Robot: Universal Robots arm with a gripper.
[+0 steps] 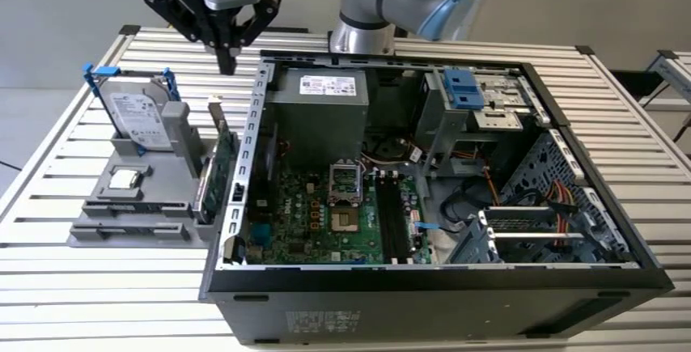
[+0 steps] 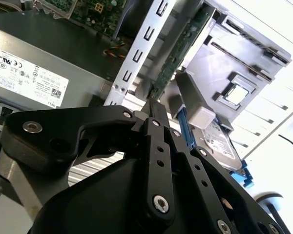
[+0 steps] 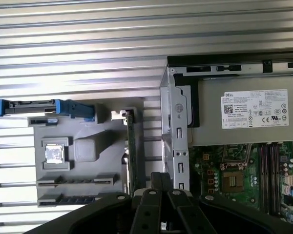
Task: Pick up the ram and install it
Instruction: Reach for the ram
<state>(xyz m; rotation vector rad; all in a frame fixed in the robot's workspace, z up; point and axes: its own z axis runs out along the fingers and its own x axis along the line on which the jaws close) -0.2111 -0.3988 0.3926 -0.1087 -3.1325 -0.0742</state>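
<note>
End effector (image 1: 226,67) — pts down, pinched closed

The ram (image 3: 71,200) is a long, narrow, thin stick, seen edge-on as a dark strip with a row of chips along it. It rests level in a slot of the grey holder (image 3: 63,129), untouched. In the exterior view the ram (image 1: 129,227) lies in the holder's nearest slot, outside the computer case (image 1: 432,283), towards the exterior view's left.
</note>
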